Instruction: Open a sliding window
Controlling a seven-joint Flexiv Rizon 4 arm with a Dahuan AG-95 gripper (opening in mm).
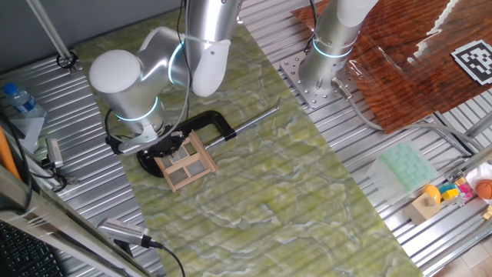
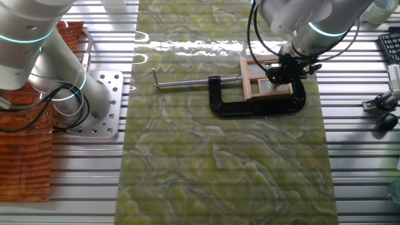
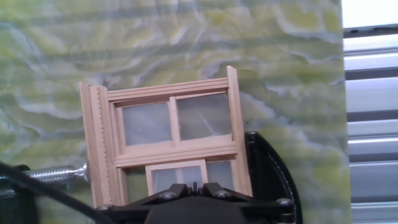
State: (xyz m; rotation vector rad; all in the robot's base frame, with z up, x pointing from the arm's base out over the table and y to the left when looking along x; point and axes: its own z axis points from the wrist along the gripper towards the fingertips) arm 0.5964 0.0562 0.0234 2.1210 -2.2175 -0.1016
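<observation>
The sliding window (image 1: 184, 160) is a small tan wooden frame with greyish panes, lying flat on the green marbled mat and held in a black C-clamp (image 1: 207, 123). It also shows in the other fixed view (image 2: 265, 78) and the hand view (image 3: 168, 124). My gripper (image 1: 165, 146) is down at one end of the window. In the hand view the gripper (image 3: 196, 185) has its jaws close together, right over the small lower sash (image 3: 177, 174). The fingertips are hidden under the hand.
The clamp's steel screw rod (image 2: 187, 81) sticks out across the mat. A second arm's base (image 1: 323, 69) stands on a plate at the mat's edge. A water bottle (image 1: 19, 100), a green tray (image 1: 407, 165) and coloured toys (image 1: 453, 192) lie off the mat.
</observation>
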